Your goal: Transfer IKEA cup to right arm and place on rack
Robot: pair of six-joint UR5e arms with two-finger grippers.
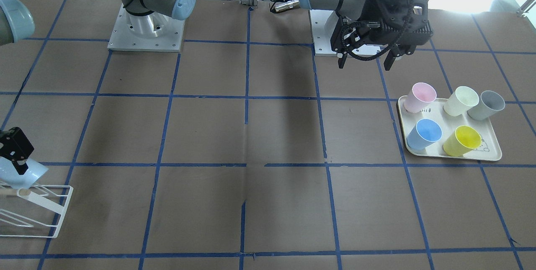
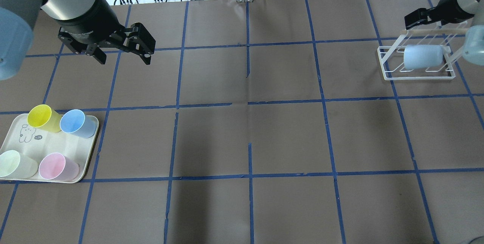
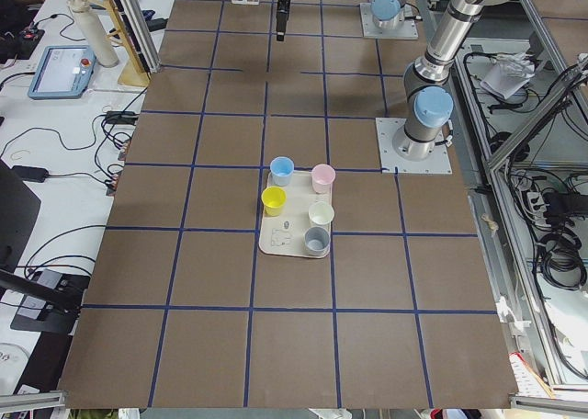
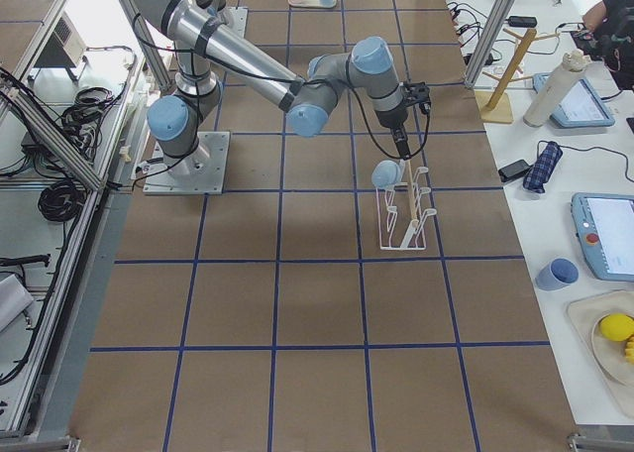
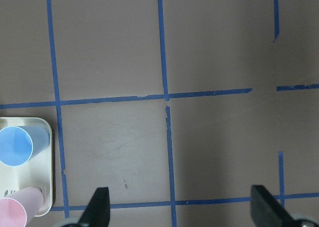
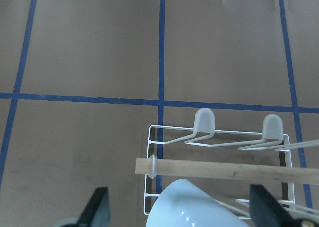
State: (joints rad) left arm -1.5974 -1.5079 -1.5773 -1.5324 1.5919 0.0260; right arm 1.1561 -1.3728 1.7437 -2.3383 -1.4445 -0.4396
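The pale sky-blue IKEA cup lies on its side in the white wire rack at the table's far right, beside the rack's wooden peg. It also shows in the front view and the right wrist view. My right gripper hovers just above the cup with its jaws wide open; the fingers stand clear of the cup on both sides. My left gripper is open and empty, high above the table's left side, back from the tray.
A cream tray at the front left holds a deeper blue cup, a yellow cup, a pink cup and a pale green cup. A grey cup stands at the tray's edge. Brown table with blue tape grid between.
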